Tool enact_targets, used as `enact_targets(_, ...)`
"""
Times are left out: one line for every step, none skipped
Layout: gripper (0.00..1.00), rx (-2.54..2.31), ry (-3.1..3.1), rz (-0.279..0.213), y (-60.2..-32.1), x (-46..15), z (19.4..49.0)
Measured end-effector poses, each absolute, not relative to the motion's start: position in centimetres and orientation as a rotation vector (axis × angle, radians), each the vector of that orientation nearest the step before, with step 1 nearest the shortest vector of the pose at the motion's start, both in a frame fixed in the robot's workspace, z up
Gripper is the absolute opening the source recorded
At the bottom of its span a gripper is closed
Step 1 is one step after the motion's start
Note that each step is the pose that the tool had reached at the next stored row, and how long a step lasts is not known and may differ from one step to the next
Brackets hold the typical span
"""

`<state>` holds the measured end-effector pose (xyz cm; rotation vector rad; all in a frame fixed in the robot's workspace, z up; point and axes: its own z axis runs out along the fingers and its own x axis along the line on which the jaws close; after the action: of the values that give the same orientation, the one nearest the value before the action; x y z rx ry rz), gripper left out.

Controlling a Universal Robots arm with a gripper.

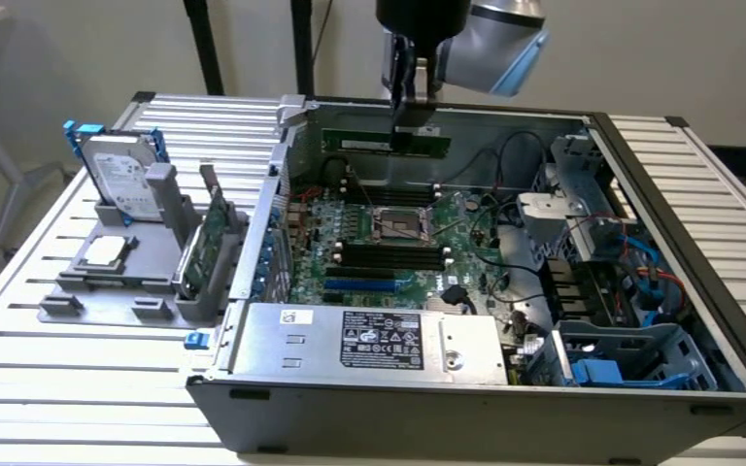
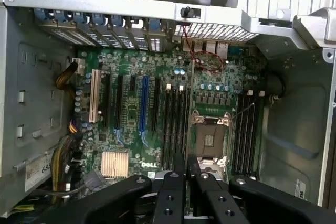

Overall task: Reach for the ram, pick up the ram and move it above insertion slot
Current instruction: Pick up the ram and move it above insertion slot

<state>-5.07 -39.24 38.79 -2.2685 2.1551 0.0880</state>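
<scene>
The ram (image 1: pixel 387 143) is a long, thin green stick held level in the air over the far part of the open computer case. My gripper (image 1: pixel 406 128) comes down from above and is shut on the ram near its middle. Below it lies the big green motherboard (image 1: pixel 347 218), whose black insertion slots (image 1: pixel 392 257) sit in front of and behind the CPU socket (image 1: pixel 399 225). In the wrist view my black fingers (image 2: pixel 170 195) are pressed together on the ram's thin edge (image 2: pixel 187 162), above the long black slots (image 2: pixel 173 124) beside the socket (image 2: pixel 209 140).
A silver power supply (image 1: pixel 366 340) fills the case's near side, and a blue drive cage (image 1: pixel 632 359) stands at the exterior view's right. Outside the case, at the left, a grey holder (image 1: pixel 114 282) carries a hard drive (image 1: pixel 127 175) and a lower green expansion card (image 1: pixel 205 243). Cables (image 1: pixel 516 160) run by the case's far wall.
</scene>
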Motion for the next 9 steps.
enact_targets(0.14, -2.268, 2.155, 0.088, -39.08, -4.84, 38.77)
enact_targets(0.14, -2.268, 2.155, 0.088, -38.92, -4.65, 38.73)
enact_targets(0.14, -2.268, 2.155, 0.088, -38.79, -4.5, 38.69)
enact_targets(0.14, -2.268, 2.156, 0.088, -38.69, -4.39, 38.64)
enact_targets(0.14, -2.267, 2.156, 0.088, -38.61, -4.29, 38.61)
enact_targets(0.14, -2.267, 2.156, 0.087, -38.55, -4.2, 38.58)
enact_targets(0.14, -2.266, 2.157, 0.087, -38.49, -4.14, 38.55)
enact_targets(0.14, -2.265, 2.156, 0.085, -38.41, -4.1, 38.53)
enact_targets(0.14, -2.264, 2.156, 0.084, -38.33, -4.06, 38.51)
